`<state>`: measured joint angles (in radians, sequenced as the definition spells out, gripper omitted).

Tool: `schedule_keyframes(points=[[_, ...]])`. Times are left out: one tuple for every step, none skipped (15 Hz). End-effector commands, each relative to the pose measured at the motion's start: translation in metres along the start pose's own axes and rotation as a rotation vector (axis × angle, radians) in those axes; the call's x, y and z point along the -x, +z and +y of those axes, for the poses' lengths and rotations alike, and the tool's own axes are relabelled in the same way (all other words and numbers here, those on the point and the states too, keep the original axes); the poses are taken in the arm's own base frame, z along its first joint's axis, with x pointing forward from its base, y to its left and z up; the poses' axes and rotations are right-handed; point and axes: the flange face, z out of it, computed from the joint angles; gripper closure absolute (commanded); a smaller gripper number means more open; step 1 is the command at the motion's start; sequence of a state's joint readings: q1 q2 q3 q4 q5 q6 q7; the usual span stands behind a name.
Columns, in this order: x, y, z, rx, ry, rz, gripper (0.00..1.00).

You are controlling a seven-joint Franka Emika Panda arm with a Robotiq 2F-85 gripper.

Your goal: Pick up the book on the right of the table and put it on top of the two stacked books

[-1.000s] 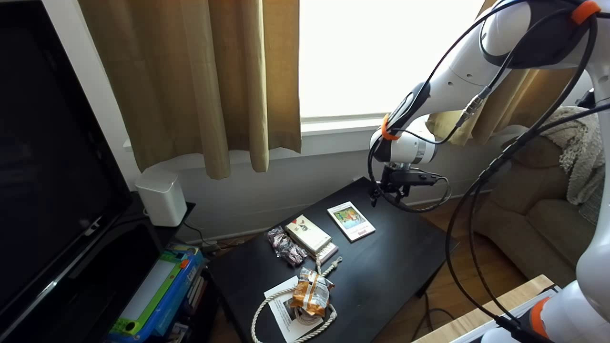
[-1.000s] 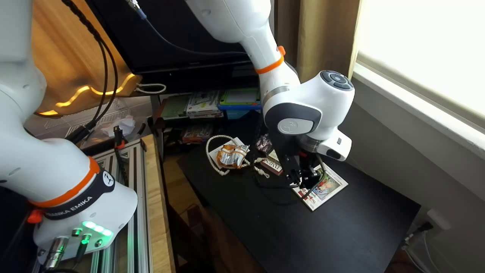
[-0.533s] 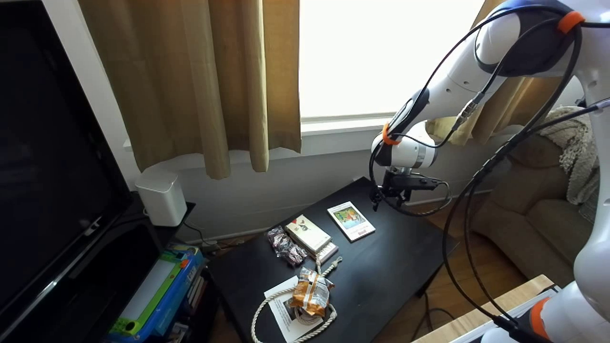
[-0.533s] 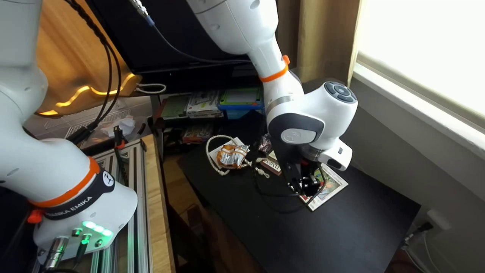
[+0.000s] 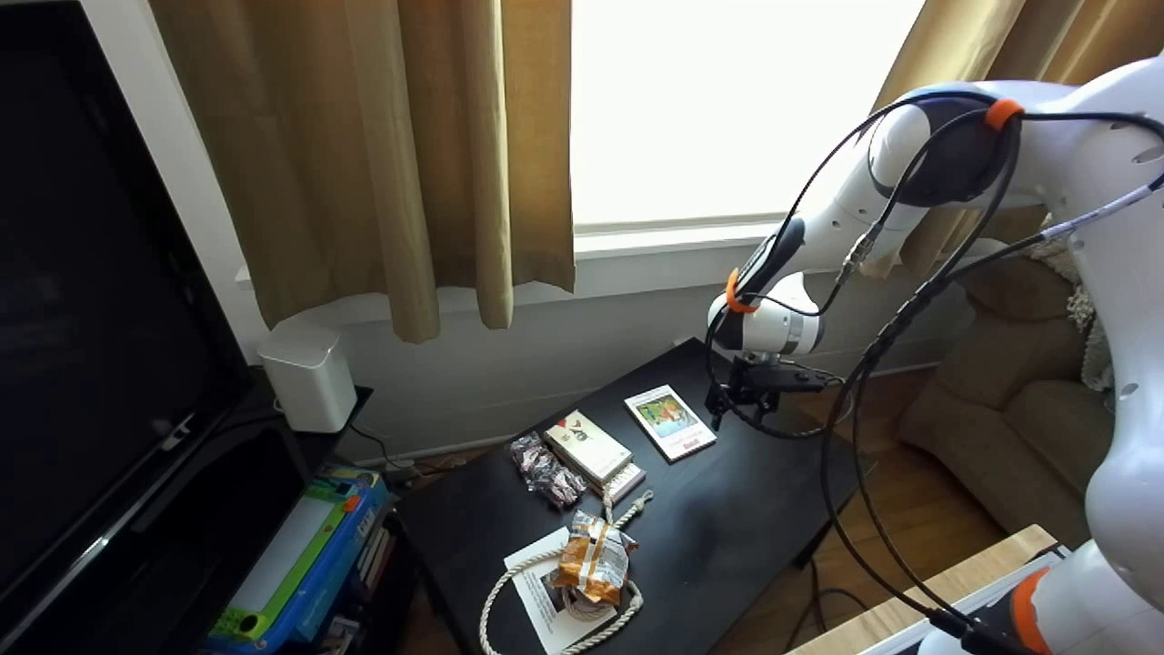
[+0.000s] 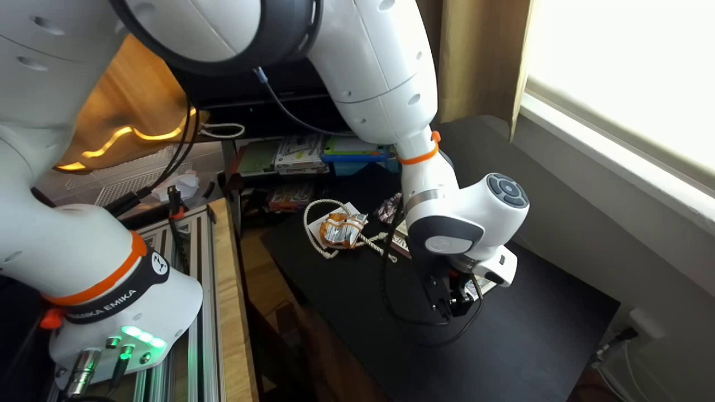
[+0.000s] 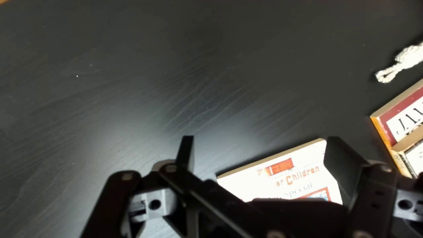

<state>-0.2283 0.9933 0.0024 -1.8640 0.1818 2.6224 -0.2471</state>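
Gripping the likely light, bendy white-bordered book, flat on the black table right of the two stacked books, by its long edges would be too wide for the spread fingers.

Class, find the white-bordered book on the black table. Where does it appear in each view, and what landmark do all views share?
In an exterior view: the white-bordered book lies just right of centre.
In an exterior view: the book sits right of centre, mostly hidden behind the robot arm.
In the wrist view: the book is lower right, partly behind the end effector.
Shared landmark: the two stacked books.
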Motion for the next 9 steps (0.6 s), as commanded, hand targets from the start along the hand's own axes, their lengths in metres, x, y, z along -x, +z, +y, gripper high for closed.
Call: schedule_keyframes(points=[[-0.019,0.032,0.012,-0.015,-0.035,0.047,0.0],[-0.025,0.037,0.013,-0.026,-0.046,0.06,0.0],[-0.03,0.044,0.017,-0.035,-0.049,0.066,0.0],[-0.035,0.048,0.016,-0.038,-0.064,0.08,0.0],[-0.04,0.052,0.017,-0.041,-0.073,0.088,0.0],[-0.046,0.056,0.019,-0.057,-0.085,0.102,0.0],[-0.05,0.059,0.019,-0.061,-0.096,0.109,0.0],[-0.055,0.063,0.019,-0.074,-0.113,0.118,0.0],[-0.06,0.066,0.021,-0.088,-0.128,0.125,0.0]])
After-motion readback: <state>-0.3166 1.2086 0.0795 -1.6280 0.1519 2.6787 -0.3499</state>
